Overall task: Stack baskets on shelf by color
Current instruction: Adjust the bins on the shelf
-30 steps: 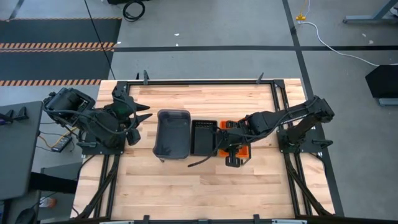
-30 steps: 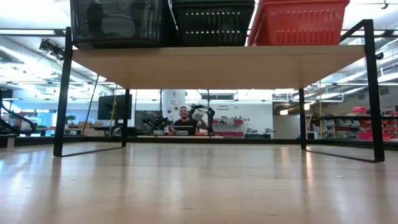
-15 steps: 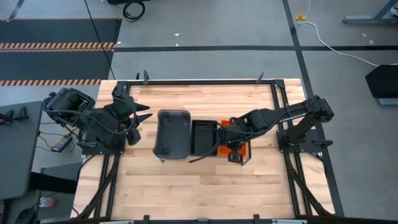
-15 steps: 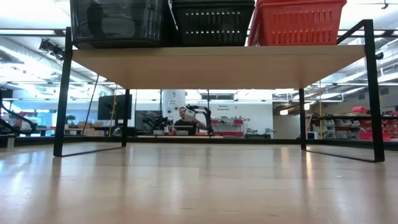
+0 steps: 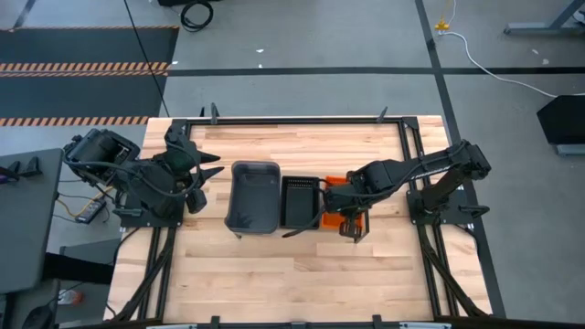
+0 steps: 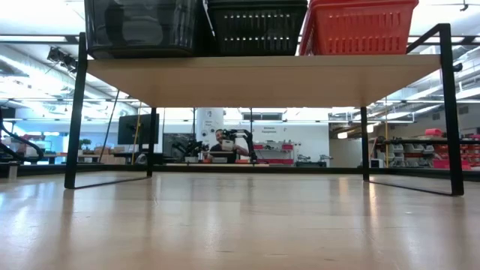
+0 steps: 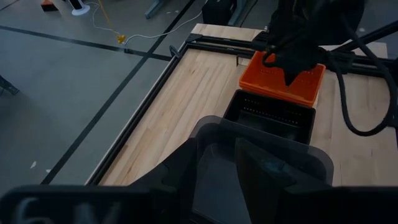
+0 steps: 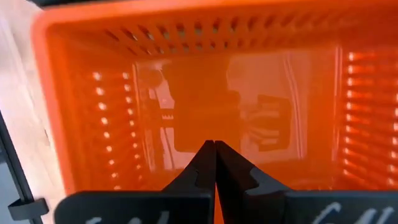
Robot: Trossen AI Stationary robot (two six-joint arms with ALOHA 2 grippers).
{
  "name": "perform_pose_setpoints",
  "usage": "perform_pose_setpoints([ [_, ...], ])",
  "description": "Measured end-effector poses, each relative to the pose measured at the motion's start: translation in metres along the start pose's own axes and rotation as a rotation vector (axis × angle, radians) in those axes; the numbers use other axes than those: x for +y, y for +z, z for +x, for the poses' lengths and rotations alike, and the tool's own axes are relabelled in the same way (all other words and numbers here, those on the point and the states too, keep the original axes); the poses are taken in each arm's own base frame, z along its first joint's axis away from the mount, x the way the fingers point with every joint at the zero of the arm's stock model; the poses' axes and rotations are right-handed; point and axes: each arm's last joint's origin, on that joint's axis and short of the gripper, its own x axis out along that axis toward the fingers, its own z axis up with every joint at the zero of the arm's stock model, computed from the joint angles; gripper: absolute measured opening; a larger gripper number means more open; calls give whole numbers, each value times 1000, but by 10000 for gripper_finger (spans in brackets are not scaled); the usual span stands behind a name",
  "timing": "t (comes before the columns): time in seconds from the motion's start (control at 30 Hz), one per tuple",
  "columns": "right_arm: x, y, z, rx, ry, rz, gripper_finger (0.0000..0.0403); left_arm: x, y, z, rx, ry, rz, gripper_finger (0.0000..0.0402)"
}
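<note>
Grey basket, black basket and orange basket stand side by side on the shelf; the right gripper, fingers pressed together, hovers over the orange one, the left gripper waits partly open, and sorting appears nearly complete.

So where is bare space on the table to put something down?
Free: wide table in front of the shelf, and the strip behind it. Crowded: grey basket, black basket, orange basket side by side, right gripper over the orange.

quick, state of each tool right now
Left tool: open, holding nothing, parked beside the grey basket.
Right tool: shut, empty, over the orange basket.
</note>
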Motion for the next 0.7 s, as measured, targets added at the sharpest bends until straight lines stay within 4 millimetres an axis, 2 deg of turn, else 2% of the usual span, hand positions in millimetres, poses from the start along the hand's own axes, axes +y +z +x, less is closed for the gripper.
perform_pose_setpoints([
  [0.23, -5, -6, 0, 48, -82, 46, 7, 0, 0, 0, 0, 0, -6, 117],
  [0.7, -7, -12, -1, 99, -110, 72, 7, 0, 0, 0, 0, 0, -13, 117],
])
